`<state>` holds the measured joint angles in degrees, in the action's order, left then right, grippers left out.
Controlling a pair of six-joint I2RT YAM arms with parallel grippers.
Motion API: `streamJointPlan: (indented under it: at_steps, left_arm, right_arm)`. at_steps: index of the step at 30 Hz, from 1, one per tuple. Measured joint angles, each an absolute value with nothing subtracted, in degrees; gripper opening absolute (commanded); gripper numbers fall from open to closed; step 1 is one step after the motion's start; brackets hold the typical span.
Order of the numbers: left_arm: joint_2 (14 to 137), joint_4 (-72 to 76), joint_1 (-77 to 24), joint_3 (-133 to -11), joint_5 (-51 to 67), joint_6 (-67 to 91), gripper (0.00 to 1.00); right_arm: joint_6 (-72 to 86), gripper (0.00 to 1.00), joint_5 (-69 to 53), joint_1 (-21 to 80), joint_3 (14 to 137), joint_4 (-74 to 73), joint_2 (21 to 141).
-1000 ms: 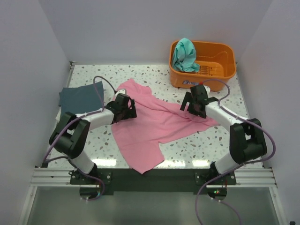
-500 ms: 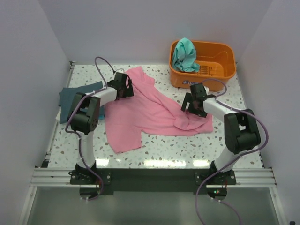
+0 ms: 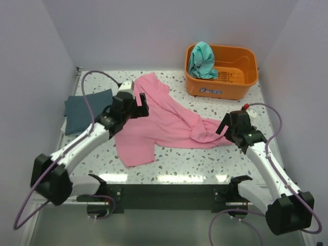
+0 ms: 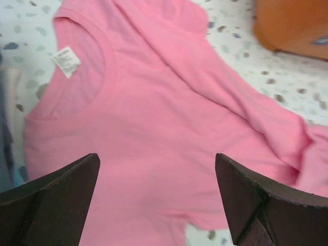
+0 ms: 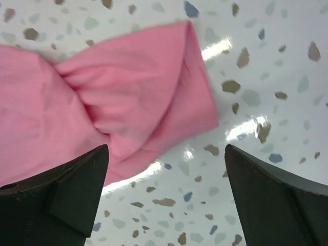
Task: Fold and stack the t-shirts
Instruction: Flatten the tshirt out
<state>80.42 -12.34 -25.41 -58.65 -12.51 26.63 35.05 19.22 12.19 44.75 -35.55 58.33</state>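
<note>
The pink t-shirt (image 3: 164, 120) lies spread and rumpled across the middle of the table, its collar and white label facing up in the left wrist view (image 4: 154, 128). Its bunched right end shows in the right wrist view (image 5: 118, 97). The dark slate t-shirt (image 3: 87, 107) lies folded at the left. The teal t-shirt (image 3: 201, 60) hangs over the orange basket's rim. My left gripper (image 3: 137, 105) is open and empty above the pink shirt's upper left part. My right gripper (image 3: 228, 125) is open and empty beside the shirt's right end.
The orange plastic basket (image 3: 241, 72) stands at the back right, a blurred corner showing in the left wrist view (image 4: 292, 25). White walls close in the table on three sides. Bare speckled tabletop (image 3: 205, 164) lies in front of the pink shirt.
Both grippers have risen, still open. The left arm rose almost straight up; the right arm drew right. The shirt stays flat.
</note>
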Motion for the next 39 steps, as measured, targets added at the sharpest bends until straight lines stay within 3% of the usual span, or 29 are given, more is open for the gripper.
streamJointPlan:
  at_steps: [3, 6, 10, 15, 17, 19, 20, 22, 23, 24, 35, 38, 39]
  left_arm:
    - [66.87, -14.79, -32.32, -49.74, -14.98, 31.81, 1.00]
    - [58.63, -19.29, -35.94, -39.86, -15.49, 37.74, 1.00]
    - [52.45, -28.56, -38.61, -28.05, -14.90, 45.21, 1.00]
    - [48.95, -33.93, -39.40, -23.46, -13.93, 50.35, 1.00]
    - [49.25, -33.87, -39.48, -22.87, -13.67, 51.42, 1.00]
    - [50.35, -33.15, -39.57, -22.48, -13.82, 51.99, 0.85]
    - [50.87, -32.60, -39.57, -22.39, -14.06, 52.18, 0.64]
    - [52.23, -31.94, -39.57, -22.31, -14.85, 53.10, 0.35]
    - [52.90, -31.62, -39.57, -22.26, -15.31, 53.25, 0.14]
    - [53.69, -31.27, -39.53, -22.37, -15.64, 53.89, 0.01]
    - [54.02, -31.77, -39.88, -22.50, -21.93, 57.87, 0.00]
    - [51.18, -32.77, -39.88, -22.50, -23.66, 59.07, 0.00]
    - [50.19, -32.93, -39.88, -22.50, -24.18, 59.40, 0.00]
  right_arm:
    - [36.99, 0.99, 19.00, 10.94, 38.37, -38.85, 52.97]
    - [37.56, 0.92, 17.93, 10.46, 33.69, -39.94, 51.83]
    - [37.45, 0.77, 15.53, 10.31, 31.35, -37.54, 57.10]
    - [37.28, 0.65, 14.68, 10.02, 31.24, -29.93, 65.58]
    - [37.10, 0.47, 14.57, 9.74, 31.24, -27.07, 68.36]
    - [36.67, 0.23, 14.94, 9.28, 31.83, -24.95, 70.98]
    - [36.71, 0.16, 14.70, 9.08, 32.05, -23.92, 71.57]
    - [36.45, 0.00, 14.41, 8.60, 33.15, -23.03, 73.17]
    - [36.56, 0.00, 14.37, 8.60, 33.43, -22.96, 73.47]
    - [36.56, 0.00, 14.37, 8.60, 33.78, -23.53, 73.45]
    - [35.24, 0.00, 19.20, 8.56, 42.39, -39.07, 53.12]
    - [34.72, 0.22, 19.57, 8.56, 43.40, -40.21, 54.22]
    - [34.52, 0.34, 19.44, 8.54, 43.38, -40.53, 54.96]
